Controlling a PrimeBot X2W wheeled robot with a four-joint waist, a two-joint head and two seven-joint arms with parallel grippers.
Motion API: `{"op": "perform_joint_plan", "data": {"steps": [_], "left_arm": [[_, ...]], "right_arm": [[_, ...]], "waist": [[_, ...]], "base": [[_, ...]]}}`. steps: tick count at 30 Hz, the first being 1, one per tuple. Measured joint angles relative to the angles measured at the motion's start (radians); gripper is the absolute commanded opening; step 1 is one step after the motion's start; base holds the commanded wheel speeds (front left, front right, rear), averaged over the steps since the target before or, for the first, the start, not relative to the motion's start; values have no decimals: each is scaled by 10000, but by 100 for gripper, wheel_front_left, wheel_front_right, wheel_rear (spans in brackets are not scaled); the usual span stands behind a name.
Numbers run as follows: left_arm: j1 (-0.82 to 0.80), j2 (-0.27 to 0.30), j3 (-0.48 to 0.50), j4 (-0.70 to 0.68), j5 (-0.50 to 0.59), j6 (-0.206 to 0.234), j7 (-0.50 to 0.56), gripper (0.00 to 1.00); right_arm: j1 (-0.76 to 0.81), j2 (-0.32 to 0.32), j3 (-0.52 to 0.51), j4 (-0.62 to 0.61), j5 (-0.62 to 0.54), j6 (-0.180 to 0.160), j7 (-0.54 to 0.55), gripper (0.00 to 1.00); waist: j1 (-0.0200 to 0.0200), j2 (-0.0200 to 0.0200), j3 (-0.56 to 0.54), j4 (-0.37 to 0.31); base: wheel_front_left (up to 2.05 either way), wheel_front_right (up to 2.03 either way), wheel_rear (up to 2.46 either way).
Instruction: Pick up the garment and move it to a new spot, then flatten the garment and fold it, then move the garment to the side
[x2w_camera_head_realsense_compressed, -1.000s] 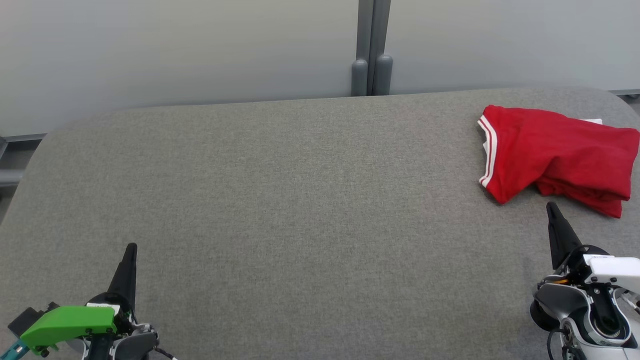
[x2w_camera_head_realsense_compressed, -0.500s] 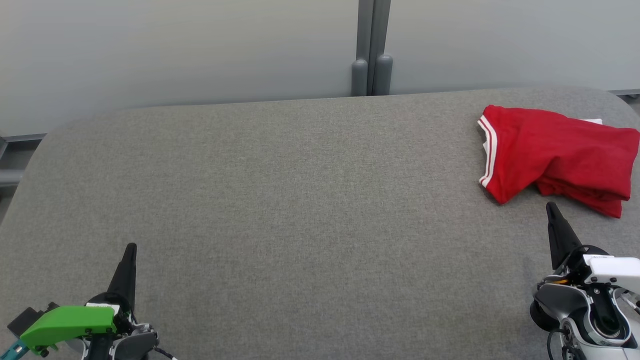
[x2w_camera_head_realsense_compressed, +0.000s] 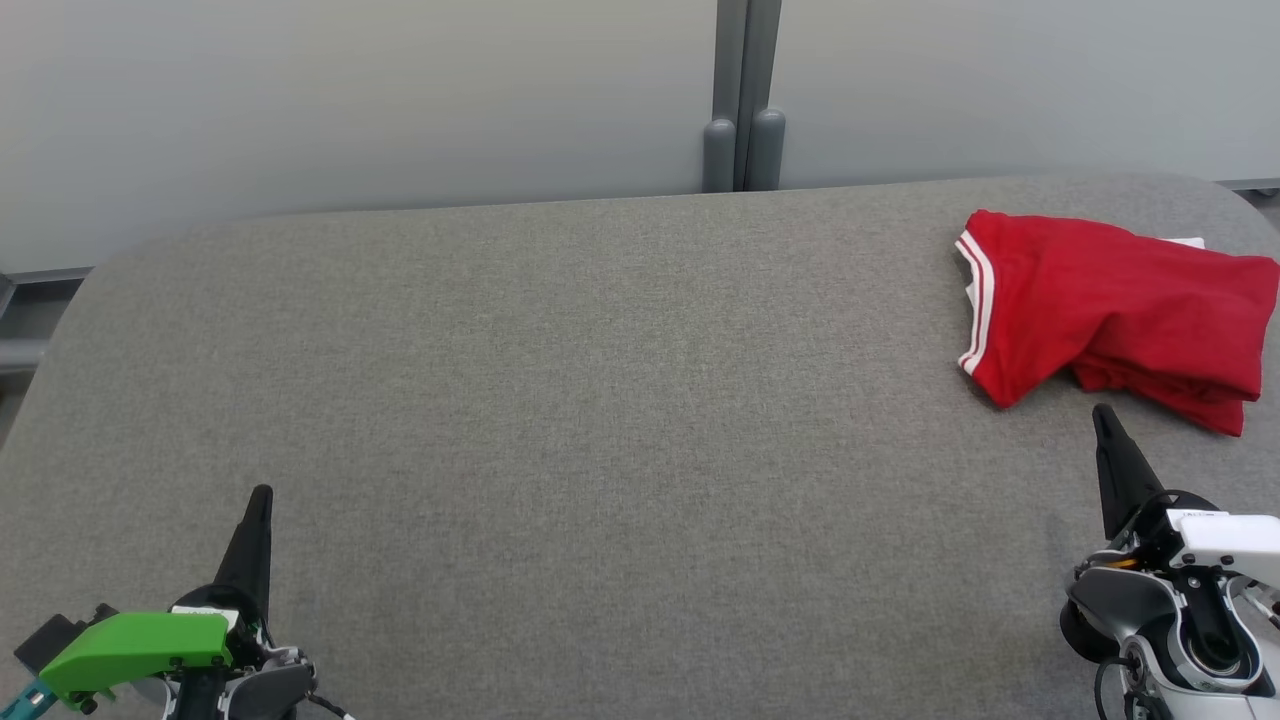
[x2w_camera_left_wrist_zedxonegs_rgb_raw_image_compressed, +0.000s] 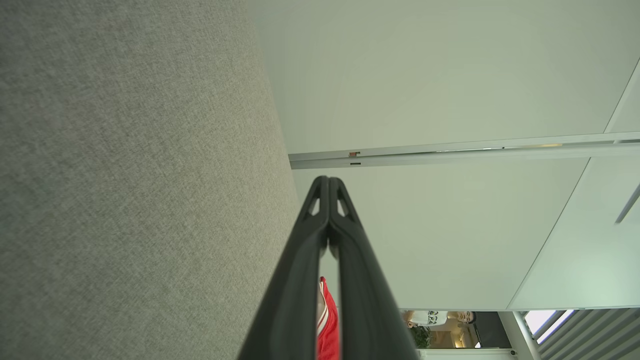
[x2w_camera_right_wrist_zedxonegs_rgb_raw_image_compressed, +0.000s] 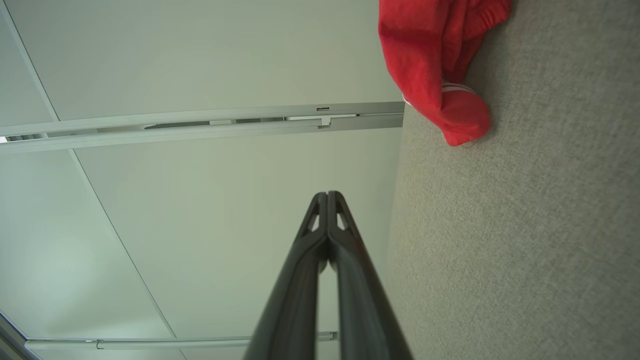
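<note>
Head view: red garment (x2w_camera_head_realsense_compressed: 1110, 310) with a white-striped hem is lying folded at the surface's (x2w_camera_head_realsense_compressed: 600, 400) far right edge; bare room is stretching leftward; left pincer (x2w_camera_head_realsense_compressed: 262, 497) and right pincer (x2w_camera_head_realsense_compressed: 1101, 415) are sitting closed, empty.
Left wrist view: fingers are pressing together; garment (x2w_camera_left_wrist_zedxonegs_rgb_raw_image_compressed: 327, 325) is peeking between them.
Right wrist view: tips are meeting; garment (x2w_camera_right_wrist_zedxonegs_rgb_raw_image_compressed: 435, 55) is lying ahead, apart.

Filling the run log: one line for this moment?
garment: folded, table far right | left tool: shut, empty | right tool: shut, empty, near garment

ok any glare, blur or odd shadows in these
Head view: soft even light, no glare, garment sharp, faint shadow on the table beside the right fingers. Left wrist view: left fingers crisp, table weave blurs toward the left edge. Right wrist view: weave softens at lower right.
</note>
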Motion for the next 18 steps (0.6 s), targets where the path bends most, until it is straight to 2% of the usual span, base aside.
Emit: {"op": "perform_joint_plan", "data": {"steps": [18], "left_arm": [[-2, 0, 13, -2, 0, 0, 0, 0]], "right_arm": [[-2, 13, -13, 0, 0, 0, 8, 0]], "waist": [[0, 0, 0, 0]], "base": [[0, 0, 0]]}}
